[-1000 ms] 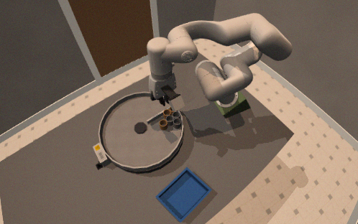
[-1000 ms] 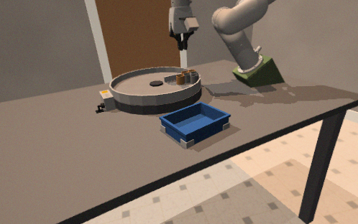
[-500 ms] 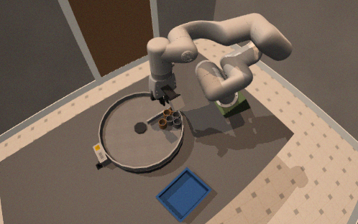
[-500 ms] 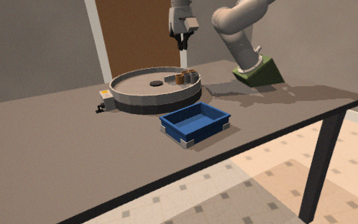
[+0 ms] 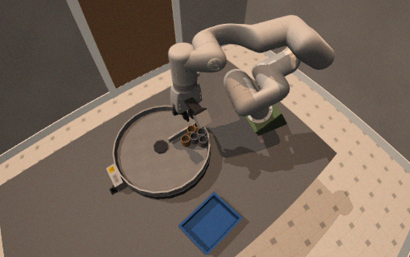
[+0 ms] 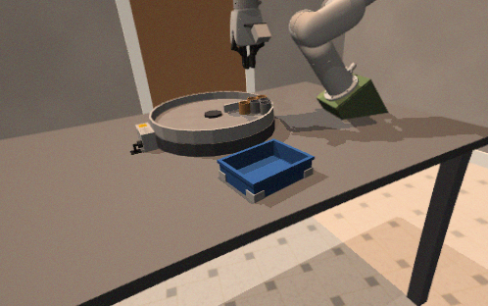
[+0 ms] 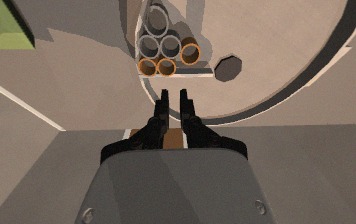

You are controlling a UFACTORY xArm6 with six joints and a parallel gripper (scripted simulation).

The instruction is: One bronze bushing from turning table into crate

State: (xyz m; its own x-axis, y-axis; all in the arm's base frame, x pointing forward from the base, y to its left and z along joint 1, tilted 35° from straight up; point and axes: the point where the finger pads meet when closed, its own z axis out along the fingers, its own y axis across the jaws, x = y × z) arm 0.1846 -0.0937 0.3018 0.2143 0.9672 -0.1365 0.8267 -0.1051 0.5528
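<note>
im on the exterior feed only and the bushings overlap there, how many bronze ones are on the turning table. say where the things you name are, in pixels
Observer: Three bronze bushings (image 7: 147,74) (image 7: 166,74) (image 7: 190,62), beside three grey ones (image 7: 157,34) (image 7: 149,54) (image 7: 170,54), by the wrist view.
Operator: which bronze one stands apart from the bar
Observer: The one nearest the black hub (image 5: 160,147) (image 6: 213,114) (image 7: 228,68); the other two sit right along the bar (image 5: 181,133) (image 7: 192,74).
Operator: anything between the fingers
Observer: Nothing; the wrist view shows a bare gap between the fingertips.
</note>
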